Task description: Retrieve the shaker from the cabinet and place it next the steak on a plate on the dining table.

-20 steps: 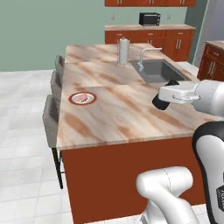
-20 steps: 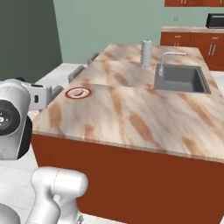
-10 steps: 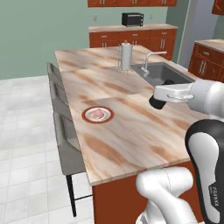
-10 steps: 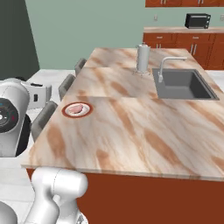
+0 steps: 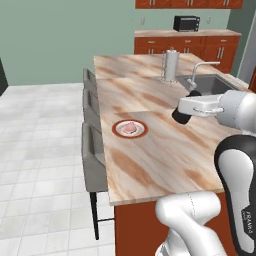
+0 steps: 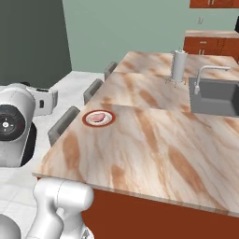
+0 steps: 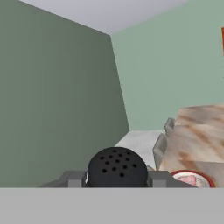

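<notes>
My gripper [image 5: 181,116] is shut on the small black shaker [image 5: 183,114] and holds it above the dining table [image 5: 165,155], to the right of the plate [image 5: 130,129]. The hand view looks down on the shaker's perforated top [image 7: 117,167], with grey fingers [image 7: 75,179] on both sides. On the red-rimmed plate [image 6: 99,118] lies the pinkish steak [image 6: 96,117], near the table's left edge; plate [image 7: 193,179] and steak [image 5: 129,127] also appear in the other views. Reddish-brown wall cabinets [image 5: 185,3] hang far back.
A tall silver canister [image 5: 170,65] stands beside the sink [image 5: 215,84] and its faucet [image 6: 201,77] at the table's far right. Grey chairs [image 5: 93,150] line the left edge. A microwave [image 5: 186,23] sits on the back counter. White tiled floor lies to the left.
The whole picture has shifted, so the base has driven along the table; the plate now sits nearer and more central. The gripper stays shut on the shaker.
</notes>
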Motion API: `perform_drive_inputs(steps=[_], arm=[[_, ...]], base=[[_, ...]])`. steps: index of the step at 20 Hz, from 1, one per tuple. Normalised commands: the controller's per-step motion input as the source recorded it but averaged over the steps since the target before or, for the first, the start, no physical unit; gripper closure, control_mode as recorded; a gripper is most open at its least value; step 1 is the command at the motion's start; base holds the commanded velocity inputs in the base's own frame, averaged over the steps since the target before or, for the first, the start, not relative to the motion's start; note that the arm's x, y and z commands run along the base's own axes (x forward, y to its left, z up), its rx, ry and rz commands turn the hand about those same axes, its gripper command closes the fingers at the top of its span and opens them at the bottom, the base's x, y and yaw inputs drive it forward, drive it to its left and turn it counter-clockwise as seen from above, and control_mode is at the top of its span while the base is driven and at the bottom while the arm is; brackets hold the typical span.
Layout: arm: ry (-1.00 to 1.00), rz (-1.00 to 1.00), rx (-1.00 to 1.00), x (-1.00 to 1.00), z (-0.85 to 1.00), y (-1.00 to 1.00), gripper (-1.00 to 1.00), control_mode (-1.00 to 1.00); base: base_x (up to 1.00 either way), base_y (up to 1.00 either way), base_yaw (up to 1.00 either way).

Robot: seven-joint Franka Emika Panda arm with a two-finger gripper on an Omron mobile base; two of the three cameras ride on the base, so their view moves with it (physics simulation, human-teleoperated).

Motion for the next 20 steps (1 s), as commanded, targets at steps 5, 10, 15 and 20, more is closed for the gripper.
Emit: perform_drive_inputs(steps=[5, 10, 15, 20], arm=[[0.15, 0.14, -0.03, 0.59, -0.06, -0.02, 1.00, -1.00], [0.04, 0.28, -0.08, 0.73, -0.26, -0.07, 1.00, -1.00], [-0.05, 0.29, -0.15, 0.45, -0.42, -0.11, 1.00, -1.00], [-0.12, 0.35, -0.06, 0.62, -0.53, -0.10, 1.00, -1.00]], base=[[0.34, 0.02, 0.09], [0.00, 0.00, 0.00], [0.00, 0.00, 0.00], [0.00, 0.00, 0.00]])
